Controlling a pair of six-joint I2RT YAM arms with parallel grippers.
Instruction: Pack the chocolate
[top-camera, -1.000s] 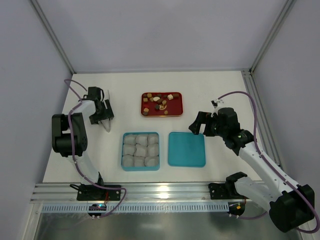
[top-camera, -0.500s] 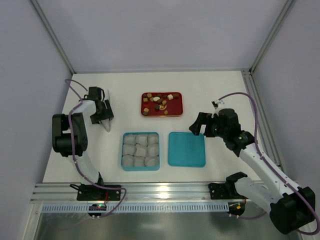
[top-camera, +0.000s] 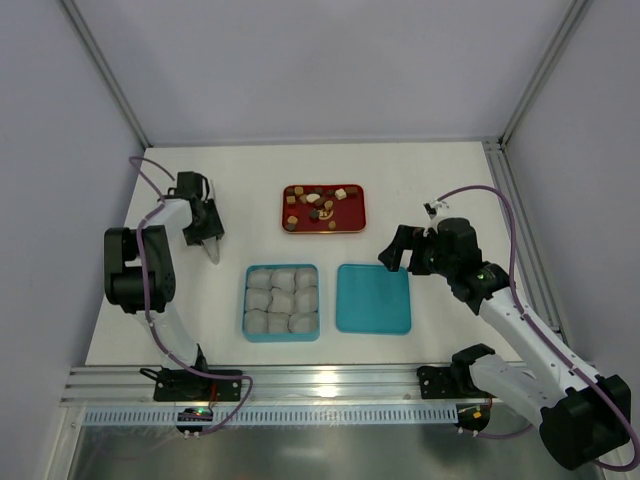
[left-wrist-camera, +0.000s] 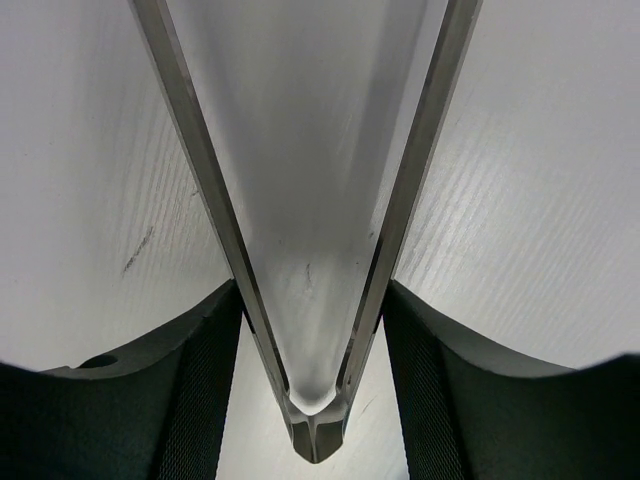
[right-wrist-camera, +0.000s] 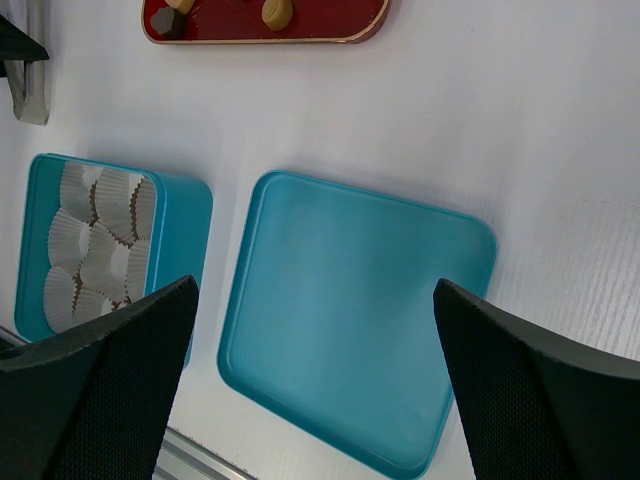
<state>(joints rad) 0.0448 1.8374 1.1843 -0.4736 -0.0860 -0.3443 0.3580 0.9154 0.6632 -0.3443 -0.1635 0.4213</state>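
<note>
Left pincer (left-wrist-camera: 312, 287) closing on tongs (left-wrist-camera: 300, 150); right pincer (right-wrist-camera: 315, 288) agape over teal lid (right-wrist-camera: 365, 240) beside box (right-wrist-camera: 196, 228).

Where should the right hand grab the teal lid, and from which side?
By the raised rim on its right edge, coming straight down. The teal lid lies flat with its hollow side up, so probably only the rim offers a hold: one finger inside, one outside. That edge is nearest the open right hand and farthest from the teal box.
</note>
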